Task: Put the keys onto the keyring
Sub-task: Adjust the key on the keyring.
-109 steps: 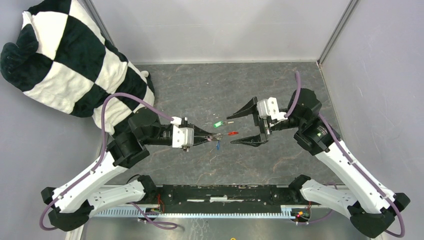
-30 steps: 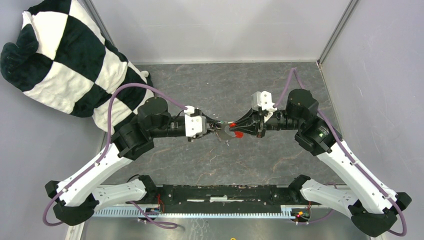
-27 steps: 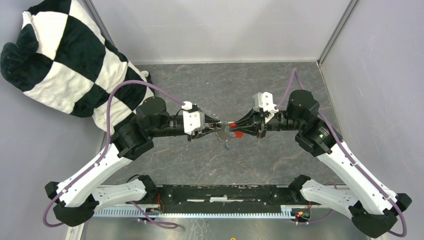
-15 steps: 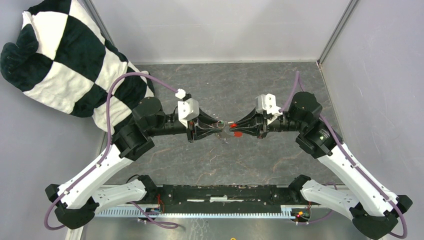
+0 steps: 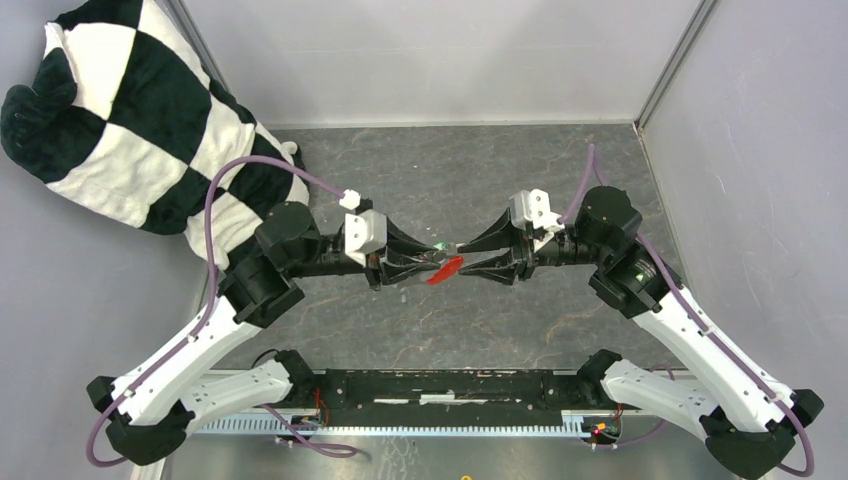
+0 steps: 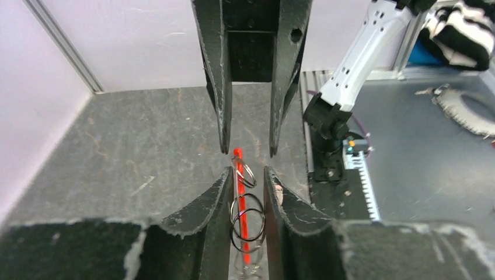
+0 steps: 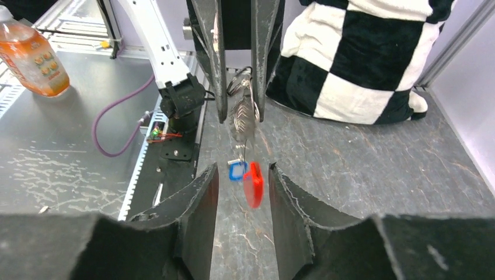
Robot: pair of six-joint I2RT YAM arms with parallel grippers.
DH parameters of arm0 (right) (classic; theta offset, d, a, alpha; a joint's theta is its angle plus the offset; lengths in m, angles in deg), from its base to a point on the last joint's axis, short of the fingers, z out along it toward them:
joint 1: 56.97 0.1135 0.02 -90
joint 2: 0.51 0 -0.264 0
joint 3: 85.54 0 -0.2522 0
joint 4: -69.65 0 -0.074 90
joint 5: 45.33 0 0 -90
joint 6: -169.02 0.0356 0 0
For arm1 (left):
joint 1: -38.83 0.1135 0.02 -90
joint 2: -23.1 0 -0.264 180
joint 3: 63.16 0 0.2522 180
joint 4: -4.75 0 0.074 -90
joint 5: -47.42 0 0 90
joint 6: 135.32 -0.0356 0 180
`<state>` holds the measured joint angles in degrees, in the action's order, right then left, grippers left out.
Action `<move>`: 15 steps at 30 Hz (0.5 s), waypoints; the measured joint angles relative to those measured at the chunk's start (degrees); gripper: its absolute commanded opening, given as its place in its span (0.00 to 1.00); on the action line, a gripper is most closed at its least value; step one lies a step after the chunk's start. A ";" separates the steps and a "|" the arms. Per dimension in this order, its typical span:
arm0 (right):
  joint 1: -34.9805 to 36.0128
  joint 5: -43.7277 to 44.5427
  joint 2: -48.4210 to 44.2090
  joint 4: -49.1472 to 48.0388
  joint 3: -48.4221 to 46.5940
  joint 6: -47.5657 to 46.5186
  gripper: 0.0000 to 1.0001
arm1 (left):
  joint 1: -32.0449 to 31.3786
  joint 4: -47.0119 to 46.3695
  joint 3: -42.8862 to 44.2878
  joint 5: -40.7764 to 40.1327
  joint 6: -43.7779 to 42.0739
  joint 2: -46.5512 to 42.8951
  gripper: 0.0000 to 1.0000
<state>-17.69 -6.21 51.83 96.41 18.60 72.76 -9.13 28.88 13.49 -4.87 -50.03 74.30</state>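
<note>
The keyring point(image 6: 245, 213) is held off the tabletop point(image 5: 420, 330), between the tips of the two arms at the middle of the overhead view. The left jaws, brought in from 9 o'clock, are set narrow with the wire rings spanning the gap between them, so the keyring appears to be pinched there. This leaves the red tag point(image 7: 254, 184) and the blue key point(image 7: 236, 170) free to dangle. The blue key's head is seen just beside the tag, at its 10 o'clock, and it is judged to be threaded on already. The right jaws, brought in from 3 o'clock, are parted, with the tag between them and a gap on each side, so nothing is clamped. That stance is judged to be meant for steadying or taking over the ring. A green speck, probably the green key point(image 5: 440, 244), is glimpsed at 12 o'clock of the tips. Whether it lies on the tabletop cannot be told.
</note>
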 measured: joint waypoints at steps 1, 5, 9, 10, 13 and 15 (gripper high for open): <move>0.00 -0.33 -0.02 -0.46 0.00 0.50 0.45 | 0.00 0.17 -0.39 0.37 -1.62 -0.55 0.02; 0.00 -1.64 -0.11 -3.17 0.17 2.86 0.49 | 0.00 0.68 -1.46 0.98 -7.56 -2.34 0.02; 0.00 -2.10 -0.52 -6.64 1.44 5.31 0.45 | -0.02 1.31 -1.73 2.23 -10.91 -2.97 0.02; 0.00 -2.10 -0.55 -7.19 1.79 5.75 0.43 | 0.00 1.70 -1.79 2.80 -11.58 -2.99 0.02; 0.00 -1.44 -0.50 -7.34 2.54 6.16 0.41 | -0.02 3.98 -1.84 3.48 -13.68 -2.99 0.02; 0.00 -0.17 -0.52 -6.69 3.17 5.64 0.47 | 0.00 6.23 -2.03 3.56 -15.76 -2.99 0.02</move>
<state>-17.69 -6.38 51.30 89.72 21.77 78.40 -9.13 35.11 11.46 -1.31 -65.79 71.31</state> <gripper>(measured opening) 0.412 0.028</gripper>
